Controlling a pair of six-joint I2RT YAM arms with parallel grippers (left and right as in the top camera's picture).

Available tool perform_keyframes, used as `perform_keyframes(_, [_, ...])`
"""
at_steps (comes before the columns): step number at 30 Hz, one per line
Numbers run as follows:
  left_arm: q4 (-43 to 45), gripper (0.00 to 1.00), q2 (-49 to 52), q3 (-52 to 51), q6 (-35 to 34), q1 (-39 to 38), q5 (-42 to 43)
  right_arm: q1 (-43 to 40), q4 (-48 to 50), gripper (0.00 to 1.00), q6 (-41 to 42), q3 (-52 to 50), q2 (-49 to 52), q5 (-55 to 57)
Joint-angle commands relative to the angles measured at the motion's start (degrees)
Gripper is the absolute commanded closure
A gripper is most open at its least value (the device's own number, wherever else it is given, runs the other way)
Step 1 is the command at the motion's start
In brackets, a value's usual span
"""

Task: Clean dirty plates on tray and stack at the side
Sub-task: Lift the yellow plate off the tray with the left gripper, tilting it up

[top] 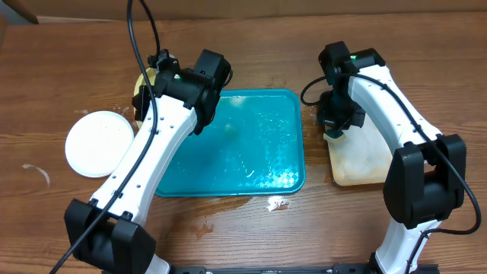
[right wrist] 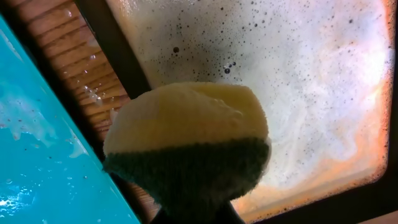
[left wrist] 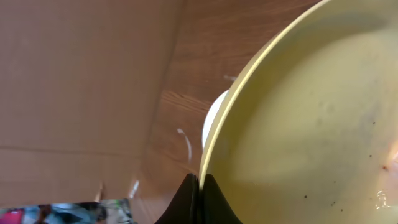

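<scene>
yellow-green plate [left wrist: 298,124] being pinched at its rim by left gripper [left wrist: 200,190], sponge [right wrist: 186,143] being clamped by right gripper [right wrist: 196,218]; a drop is being risked by the thin edge hold.

L gripper [left wrist: 199,194], R gripper [top: 333,128]: both closed

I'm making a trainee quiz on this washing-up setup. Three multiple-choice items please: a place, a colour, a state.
1. Where is the white plate relative to the blue tray? A on it; B on the table to its left; C leaning on its rim.
2. What colour is the plate in the left hand? A pale yellow; B red; C black.
3. What is the right hand doing? A hanging open; B shut on a sponge; C shut on a plate.
Answers: B, it lies on wood beside the tray; A, its pinched rim looks yellowish; B, a sponge fills its wrist view.
</scene>
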Motion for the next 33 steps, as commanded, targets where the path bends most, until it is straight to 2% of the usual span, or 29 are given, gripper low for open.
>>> perform_keyframes(1, [-0.8,0.96,2.3,1.4,2.6,-0.7,-3.1,-0.1,0.0,0.96,0.4,-0.2,-1.4,0.0])
perform_keyframes(4, [-2.2,0.96,4.0,1.4,2.2,-1.2,-3.5,-0.1,0.2,0.96,0.4,-0.2,-1.4,0.0])
perform_keyframes(14, [-11.0,0.96,12.8,1.4,-8.5,-4.5,-3.1,-0.1,0.2,0.96,0.4,-0.2,-1.4,0.0])
perform_keyframes(22, [-17.4,0.96,14.3,1.6,-16.2,-6.8,-3.5,-0.2,0.2,0.96,-0.1,-0.2,-1.4,0.0])
perform_keyframes(33, [-17.4,0.96,14.3,1.7,-16.1,-6.1,-3.3,-0.2,0.2,0.96,0.0,-0.2,-1.4,0.0])
